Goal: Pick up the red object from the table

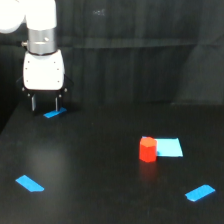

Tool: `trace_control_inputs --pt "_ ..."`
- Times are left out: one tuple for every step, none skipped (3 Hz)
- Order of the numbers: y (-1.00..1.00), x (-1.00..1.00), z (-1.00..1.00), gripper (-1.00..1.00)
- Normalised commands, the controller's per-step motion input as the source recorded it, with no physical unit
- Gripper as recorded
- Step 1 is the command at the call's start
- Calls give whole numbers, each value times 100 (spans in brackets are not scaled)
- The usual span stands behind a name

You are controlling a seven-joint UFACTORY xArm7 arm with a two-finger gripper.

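Note:
The red object (pixel 147 149) is a small red-orange block standing on the black table (pixel 100 165), right of centre, touching the left edge of a flat blue rectangle (pixel 169 147). My gripper (pixel 45 103) hangs from the white head at the exterior view's upper left, far from the block. Its two thin dark fingers (pixel 33 103) point down, apart, with nothing between them, just above a blue strip (pixel 54 113).
Blue strips lie on the table at the lower left (pixel 29 183) and lower right (pixel 199 192). A dark curtain backs the scene behind the table's far edge.

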Motion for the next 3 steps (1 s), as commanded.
trace_control_inputs --pt "-21 30 -31 93" --pt "-16 32 -30 96" --pt "-41 75 -19 96"
